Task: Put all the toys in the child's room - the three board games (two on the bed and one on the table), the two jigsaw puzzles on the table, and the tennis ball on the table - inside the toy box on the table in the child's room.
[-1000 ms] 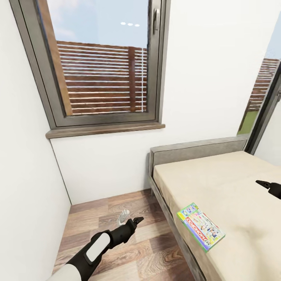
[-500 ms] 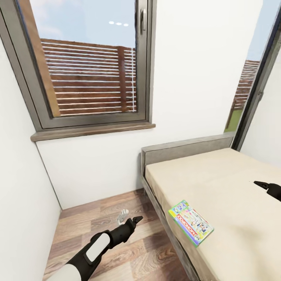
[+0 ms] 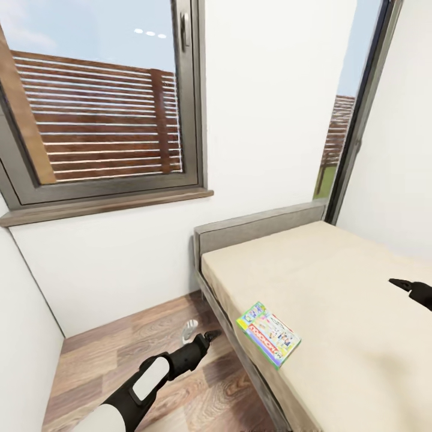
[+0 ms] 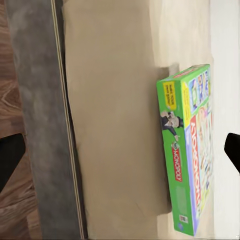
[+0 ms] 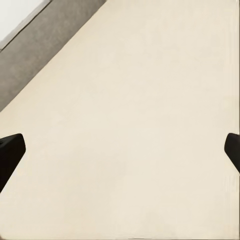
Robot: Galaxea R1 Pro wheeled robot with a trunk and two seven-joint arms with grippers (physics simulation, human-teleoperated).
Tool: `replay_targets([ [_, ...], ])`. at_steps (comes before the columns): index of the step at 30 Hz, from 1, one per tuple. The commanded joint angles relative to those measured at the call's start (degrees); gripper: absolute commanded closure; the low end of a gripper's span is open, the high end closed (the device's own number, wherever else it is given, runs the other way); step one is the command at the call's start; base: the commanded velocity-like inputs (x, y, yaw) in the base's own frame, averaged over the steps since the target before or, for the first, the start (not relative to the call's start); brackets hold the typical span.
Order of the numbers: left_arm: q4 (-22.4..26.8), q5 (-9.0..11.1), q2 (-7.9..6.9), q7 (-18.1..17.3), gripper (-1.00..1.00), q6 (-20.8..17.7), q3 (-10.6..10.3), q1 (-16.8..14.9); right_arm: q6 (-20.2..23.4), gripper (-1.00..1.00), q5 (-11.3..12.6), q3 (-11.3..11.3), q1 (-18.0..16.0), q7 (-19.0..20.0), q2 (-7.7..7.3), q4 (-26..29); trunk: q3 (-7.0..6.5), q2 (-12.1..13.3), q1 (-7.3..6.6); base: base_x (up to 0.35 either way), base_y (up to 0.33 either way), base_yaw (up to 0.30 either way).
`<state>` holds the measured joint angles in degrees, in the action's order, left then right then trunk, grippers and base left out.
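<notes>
Head view showed the MONOPOLY board game (image 3: 269,333) lying flat near the bed's (image 3: 336,288) left edge, lower centre. The left hand (image 3: 211,335) hung over the floor (image 3: 102,360) lower left, the right hand (image 3: 401,282) over the mattress at right; both stood wide and empty.

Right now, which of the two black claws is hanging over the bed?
The right gripper hangs over the bed; the left gripper is over the wood floor beside it.

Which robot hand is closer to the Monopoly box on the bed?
Left, I think. The left gripper hangs over the floor just beside the bed, near the Monopoly box. The right gripper hovers over the mattress, farther away.
</notes>
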<state>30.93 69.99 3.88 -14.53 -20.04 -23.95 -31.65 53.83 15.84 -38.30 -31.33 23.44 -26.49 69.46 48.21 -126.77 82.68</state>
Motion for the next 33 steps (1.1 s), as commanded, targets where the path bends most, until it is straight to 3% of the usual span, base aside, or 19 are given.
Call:
replay_targets([
  [1,-0.02,0.42,-0.02,-0.36,-1.00,-0.16,-0.13,-0.09,0.30,-1.00,-0.37,-0.11,-0.06,0.47,0.03,0.04,0.06,-0.03,-0.01,0.000,0.000,-0.278],
  [16,-0.02,0.31,-0.01,-2.78,-1.00,-0.41,-0.24,-0.28,0.46,-1.00,-0.38,-0.13,-0.05,0.47,0.11,0.17,0.06,-0.03,-0.01,0.000,0.000,-0.257],
  [33,0.01,-0.18,-0.19,-4.09,-1.00,-0.32,-0.30,-1.61,0.46,-1.00,-0.37,-0.19,-0.05,0.47,0.38,0.42,0.06,-0.03,-0.01,0.000,0.000,-0.050],
])
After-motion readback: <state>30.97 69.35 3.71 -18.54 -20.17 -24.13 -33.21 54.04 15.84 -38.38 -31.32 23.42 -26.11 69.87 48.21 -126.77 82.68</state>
